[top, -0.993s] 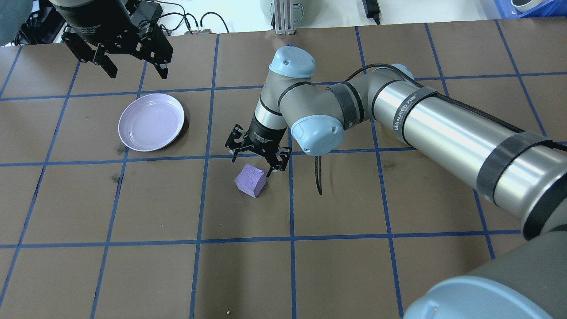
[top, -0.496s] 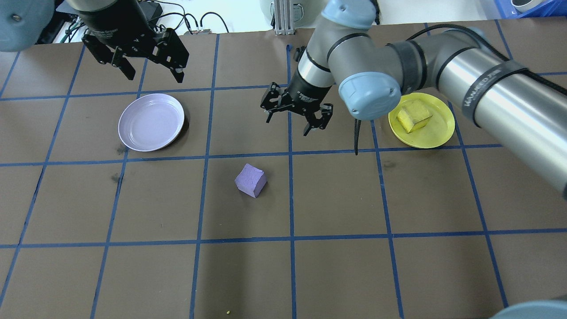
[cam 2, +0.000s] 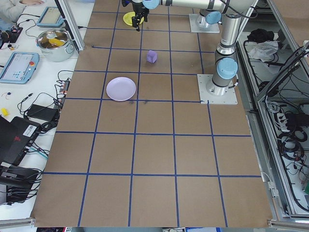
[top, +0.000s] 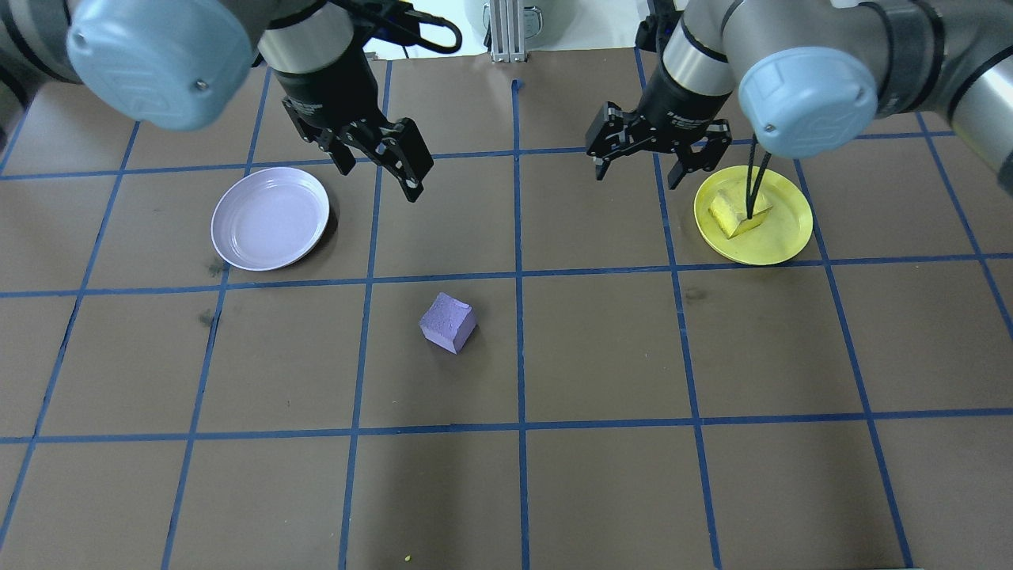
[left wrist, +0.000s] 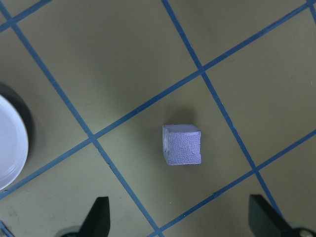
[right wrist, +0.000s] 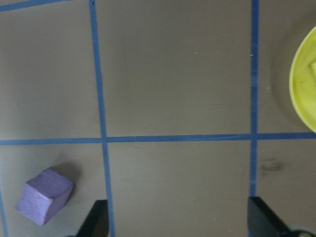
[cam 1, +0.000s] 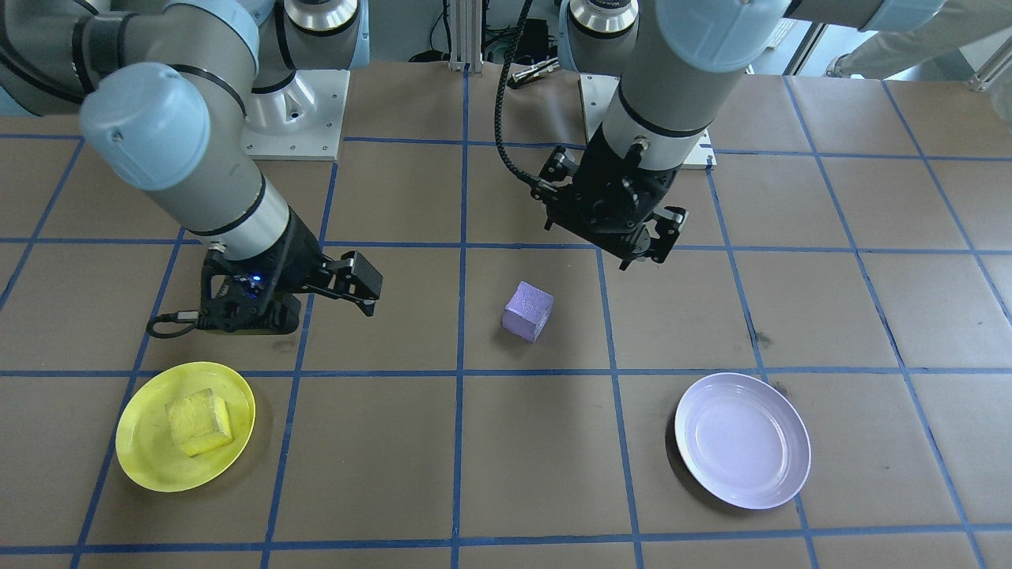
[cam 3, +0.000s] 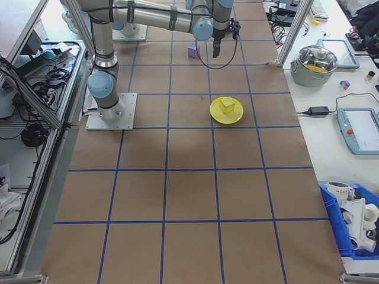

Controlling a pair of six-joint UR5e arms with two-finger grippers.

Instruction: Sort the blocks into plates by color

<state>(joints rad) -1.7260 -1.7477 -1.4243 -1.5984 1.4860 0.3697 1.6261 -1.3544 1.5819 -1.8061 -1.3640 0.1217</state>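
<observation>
Overhead camera: behind robot, high, looks forward and down on brown paper-covered table with blue tape grid (top: 601, 356).

Front camera: opposite side, steep downward look, robot bases at 12 o'clock.

Both share small pale purple foam cube (top: 448, 321) (cam 1: 527, 310) mid-table.

Side cameras: table ends, far back, far end of table out of view.

Left wrist camera: close, straight down, purple cube (left wrist: 182, 144) centred.

Right wrist camera: close, same cube (right wrist: 44, 195) at 8 o'clock, round bright yellow plastic plate (right wrist: 302, 84) at 3 o'clock.

A brown table (top: 601, 491) carries a grid of blue tape lines (top: 520, 356). Beside it, a steel pot with a glass lid (cam 3: 318, 65) stands near a grey tablet with a red button (cam 3: 359, 130).
</observation>
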